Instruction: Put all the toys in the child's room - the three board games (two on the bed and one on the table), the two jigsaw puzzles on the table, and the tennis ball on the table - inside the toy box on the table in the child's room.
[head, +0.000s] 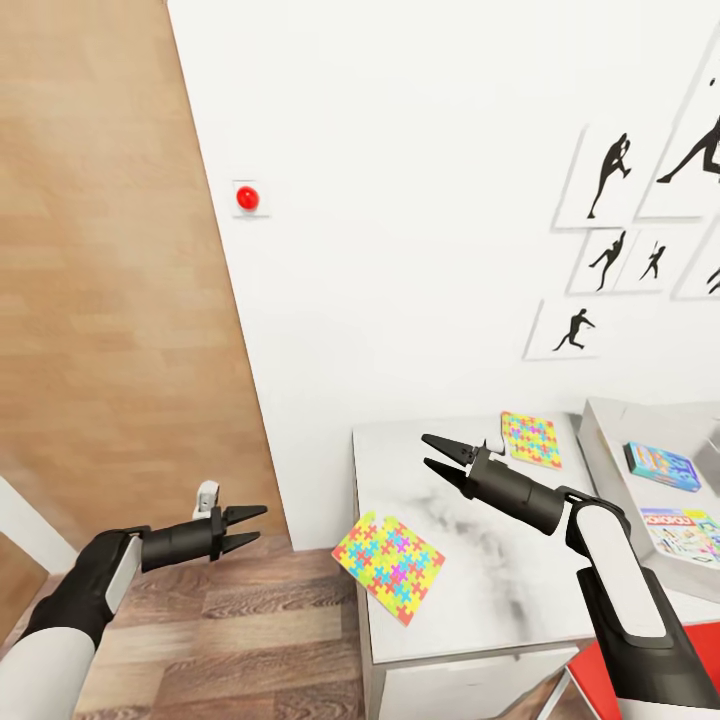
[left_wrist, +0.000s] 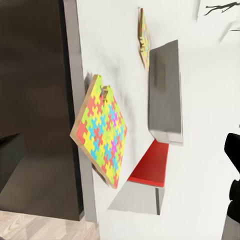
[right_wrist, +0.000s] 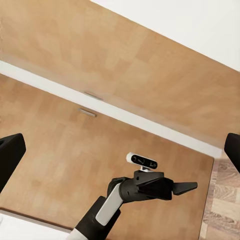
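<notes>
Grey toy box (head: 600, 440) holds two board games (head: 662, 466); both tools (head: 243, 528) (head: 434, 453) spread, empty.

I count two jigsaw puzzles: one (head: 389, 566) overhanging the tabletop (head: 480, 600) edge, one (head: 531, 439) by the wall. Two board games lie in the single toy box (head: 600, 440): a blue one (head: 662, 466) and a white-green one (head: 682, 524). One red button (head: 246, 198) sits on the wall. At least five silhouette pictures (head: 575, 330) hang there. One wooden door (head: 110, 250). Two pincers: left (head: 243, 527), right (head: 442, 457).
</notes>
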